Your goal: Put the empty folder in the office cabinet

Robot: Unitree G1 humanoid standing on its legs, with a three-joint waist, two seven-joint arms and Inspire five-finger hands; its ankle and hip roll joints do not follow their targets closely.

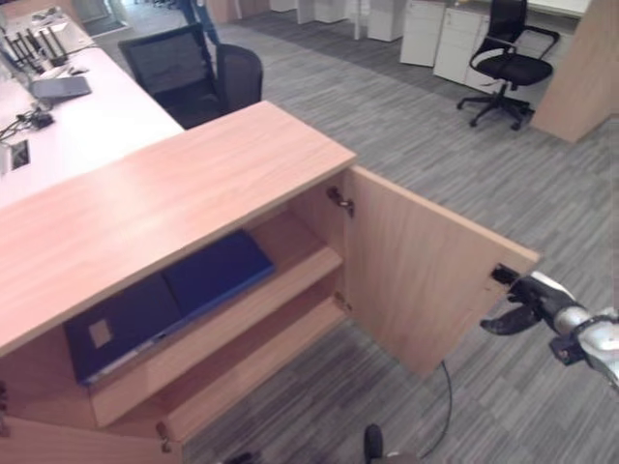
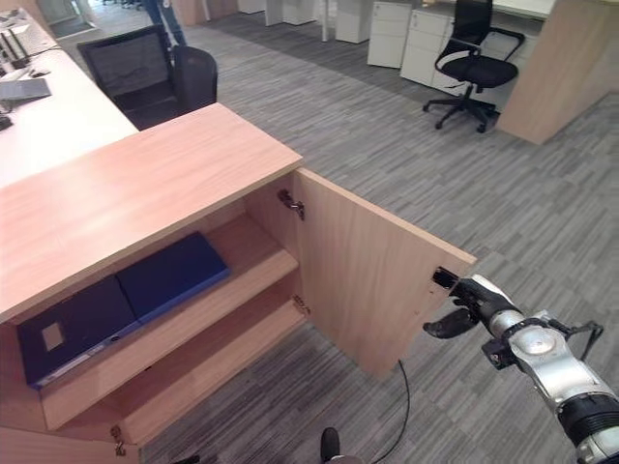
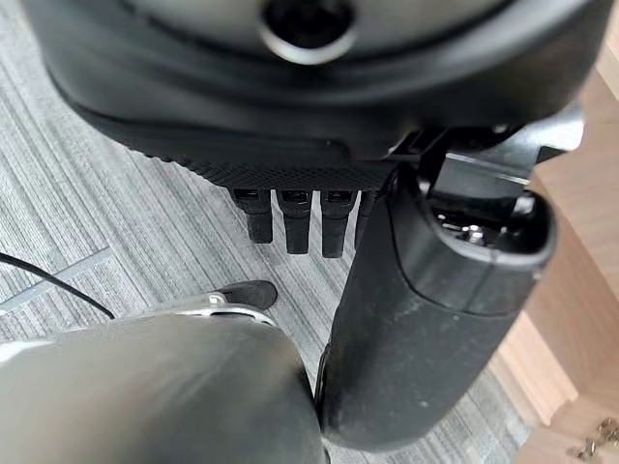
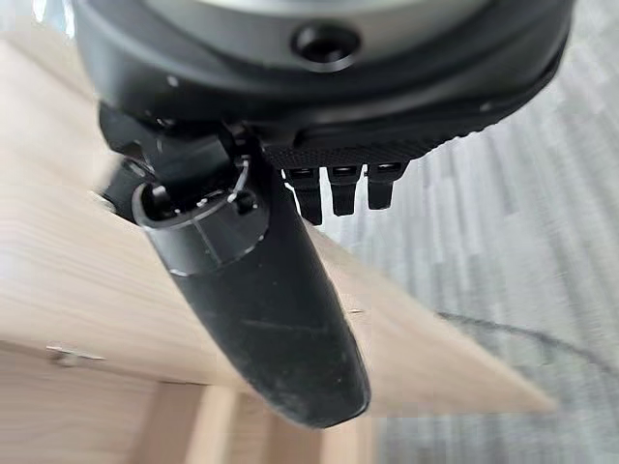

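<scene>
The wooden office cabinet (image 1: 164, 203) stands with its right door (image 1: 416, 271) swung wide open. On its upper shelf lie two flat blue folders side by side: a darker one with a white label (image 1: 121, 329) and a brighter one (image 1: 218, 271). My right hand (image 1: 527, 304) is at the door's outer edge, fingers straight against the wood and thumb (image 4: 271, 319) sticking out beside the panel. It holds nothing. My left hand (image 3: 309, 217) hangs over the carpet beside the cabinet's corner, fingers relaxed and empty.
A white desk (image 1: 87, 116) with cables and devices runs behind the cabinet, and a black mesh chair (image 1: 193, 72) stands against it. Another office chair (image 1: 503, 63), white drawer units (image 1: 435, 34) and a wooden panel (image 1: 580, 77) stand far right. A person's legs (image 1: 198, 14) show at the back.
</scene>
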